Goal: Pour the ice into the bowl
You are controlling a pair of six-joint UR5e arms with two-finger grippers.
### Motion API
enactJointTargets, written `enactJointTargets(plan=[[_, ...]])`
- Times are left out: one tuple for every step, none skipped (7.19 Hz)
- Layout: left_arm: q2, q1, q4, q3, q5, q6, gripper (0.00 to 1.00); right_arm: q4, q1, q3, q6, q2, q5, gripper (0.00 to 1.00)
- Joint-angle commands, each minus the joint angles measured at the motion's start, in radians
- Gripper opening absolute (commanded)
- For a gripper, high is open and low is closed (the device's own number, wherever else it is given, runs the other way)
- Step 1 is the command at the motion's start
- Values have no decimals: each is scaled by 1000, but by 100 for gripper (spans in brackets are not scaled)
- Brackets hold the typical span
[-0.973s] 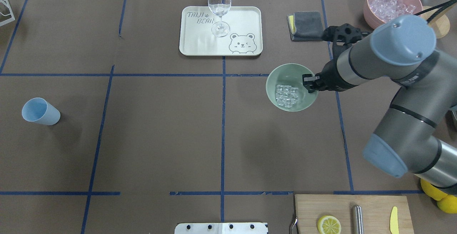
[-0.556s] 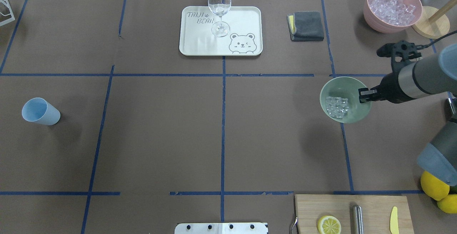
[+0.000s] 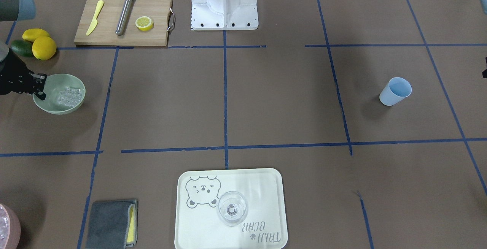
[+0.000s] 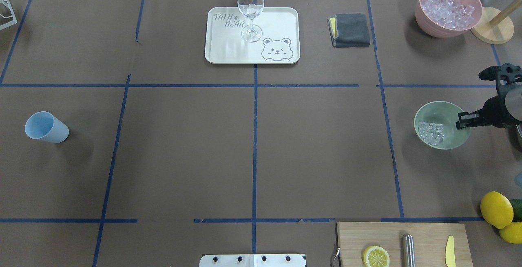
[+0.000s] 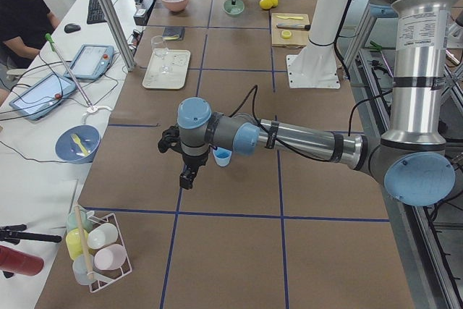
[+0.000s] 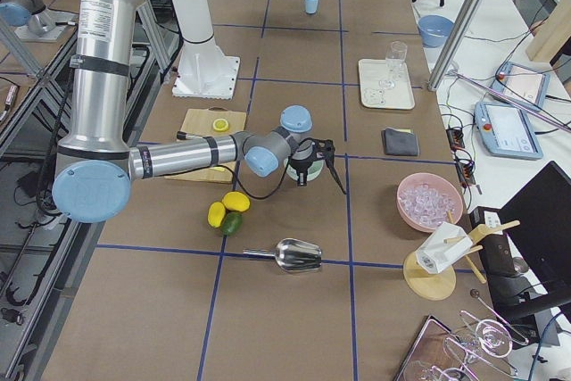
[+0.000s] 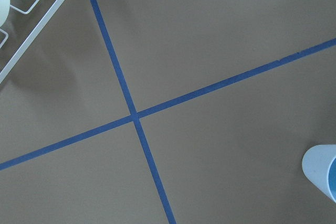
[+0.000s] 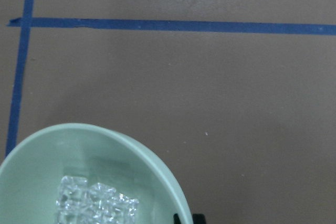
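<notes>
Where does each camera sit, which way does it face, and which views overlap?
Front-facing: across the table, looking steeply down at the base; right gripper holds the bowl, view's left.
Overhead: behind the robot, looking forward and down; right gripper at right edge.
Exterior left: table's left end; left arm near, by blue cup.
Exterior right: table's right end; right arm near.
Left wrist: down at tape; no body.
Right wrist: down onto ice; one fingertip.
Shared: front-facing and overhead show bowl and blue cup, mirrored.

Bright, even light comes from above. The pale sage-green bowl (image 4: 442, 114) and the light blue plastic cup (image 4: 45, 127) throw soft, faint shadows on the brown tabletop (image 4: 183, 157). Every view but the slightly blurred right wrist one is sharp.
</notes>
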Motion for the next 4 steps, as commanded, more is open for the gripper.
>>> enactJointTargets(plan=[[-2, 0, -3, 0, 0, 0, 100, 3, 15, -33, -12, -5, 18, 0], [-3, 0, -3, 0, 0, 0, 100, 5, 15, -42, -9, 0, 18, 99], [-4, 0, -3, -1, 0, 0, 100, 2, 36, -34, -10, 3, 29, 100], [-6, 0, -4, -1, 6, 0, 100, -9, 73, -33, -10, 9, 56, 100]])
